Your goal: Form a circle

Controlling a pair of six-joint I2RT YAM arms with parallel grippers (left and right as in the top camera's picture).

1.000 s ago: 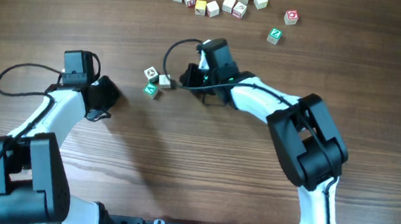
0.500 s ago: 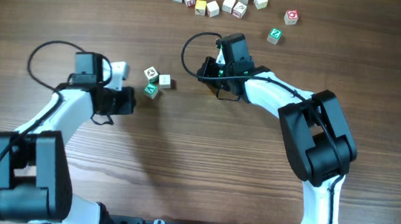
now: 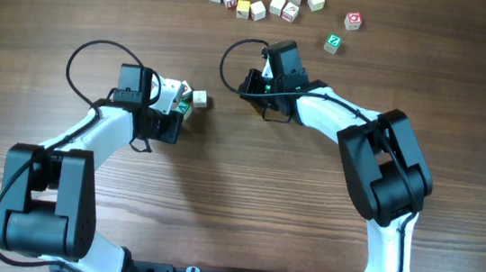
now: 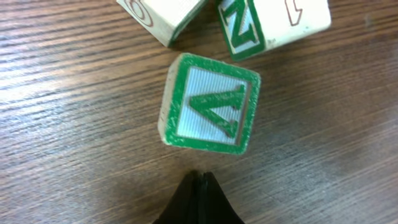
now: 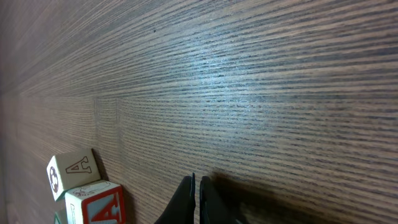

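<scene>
left wrist: your closed, empty left tool (image 4: 200, 179) sits just behind the pale wooden green-lettered cube (image 4: 210, 104); nudge it straight, slowly.

Overhead faces straight down; wrist cameras sit close over the table (image 3: 217, 206)

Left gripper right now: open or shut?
Shut: the left gripper shows fingers pressed together, no gap, nothing between them, just short of the green-faced cube.

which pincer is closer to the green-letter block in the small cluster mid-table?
Left. The left pincer, shut, points at the green-letter block from just short of it. The right pincer, also shut, sits well off to the block's right.
</scene>
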